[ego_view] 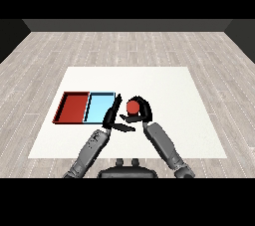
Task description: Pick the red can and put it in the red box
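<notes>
Right of the blue tray (101, 106), your right hand (141, 111) curls round the can (133, 106); left hand (113, 115), fingers straight, could knock it crossing to the red tray (63, 108).

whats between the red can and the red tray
In the head view, the light blue tray and the left hand lie between the red can and the red tray.

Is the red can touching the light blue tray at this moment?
Apart. In the head view, the red can sits inside the curled right hand, with white table and the left hand between it and the light blue tray.
</notes>
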Controlling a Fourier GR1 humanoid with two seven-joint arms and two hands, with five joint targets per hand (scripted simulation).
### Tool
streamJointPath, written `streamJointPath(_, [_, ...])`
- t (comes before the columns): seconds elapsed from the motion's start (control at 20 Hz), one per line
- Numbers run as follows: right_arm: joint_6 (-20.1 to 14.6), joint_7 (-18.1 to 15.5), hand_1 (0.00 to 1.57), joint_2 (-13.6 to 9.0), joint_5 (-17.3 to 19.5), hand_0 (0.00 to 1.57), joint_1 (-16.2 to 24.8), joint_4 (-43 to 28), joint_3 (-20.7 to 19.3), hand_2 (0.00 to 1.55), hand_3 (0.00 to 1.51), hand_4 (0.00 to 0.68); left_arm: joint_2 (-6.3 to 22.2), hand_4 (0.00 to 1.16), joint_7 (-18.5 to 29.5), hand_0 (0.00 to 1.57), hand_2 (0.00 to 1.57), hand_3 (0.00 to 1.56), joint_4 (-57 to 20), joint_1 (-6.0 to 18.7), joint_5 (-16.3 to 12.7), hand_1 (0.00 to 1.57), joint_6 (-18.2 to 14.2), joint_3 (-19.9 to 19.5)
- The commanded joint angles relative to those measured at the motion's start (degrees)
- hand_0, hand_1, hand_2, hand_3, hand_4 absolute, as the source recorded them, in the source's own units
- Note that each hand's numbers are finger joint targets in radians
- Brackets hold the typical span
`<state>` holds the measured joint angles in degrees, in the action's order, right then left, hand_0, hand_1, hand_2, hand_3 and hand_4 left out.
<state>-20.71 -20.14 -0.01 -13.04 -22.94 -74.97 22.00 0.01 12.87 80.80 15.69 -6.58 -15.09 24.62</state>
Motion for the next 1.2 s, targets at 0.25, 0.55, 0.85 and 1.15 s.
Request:
streamJointPath(0.25, [-2.4, 2.6, 1.43, 0.0, -1.7, 1.43, -5.0, -0.8, 2.6, 1.44, 1.4, 0.615, 0.3, 0.0, -0.8, 0.0, 0.0, 0.0, -1.2, -1.5, 1.7, 0.0, 0.4, 1.0])
streamJointPath(0.55, [-7.1, 1.8, 1.45, 0.0, -4.1, 1.45, -6.8, -0.8, 8.9, 1.43, 1.38, 0.614, 0.0, 0.0, -3.1, 0.0, 0.0, 0.0, -7.6, 9.7, -3.6, 0.0, -2.6, 0.2])
streamJointPath(0.85, [-5.2, -0.7, 1.46, 0.0, -5.2, 1.46, -1.5, -3.4, 9.6, 1.44, 1.39, 0.588, 0.0, 0.0, -5.7, 0.0, 0.0, 0.0, -5.7, 9.5, -0.5, 0.0, -4.1, 3.0])
streamJointPath(1.15, [-8.4, 0.2, 1.49, 0.0, -6.8, 1.49, -5.3, -2.9, 11.4, 1.46, 1.41, 0.504, 0.1, 0.43, -7.5, 0.0, 0.0, 0.0, -4.2, 9.0, 1.9, 0.0, -13.0, 6.3])
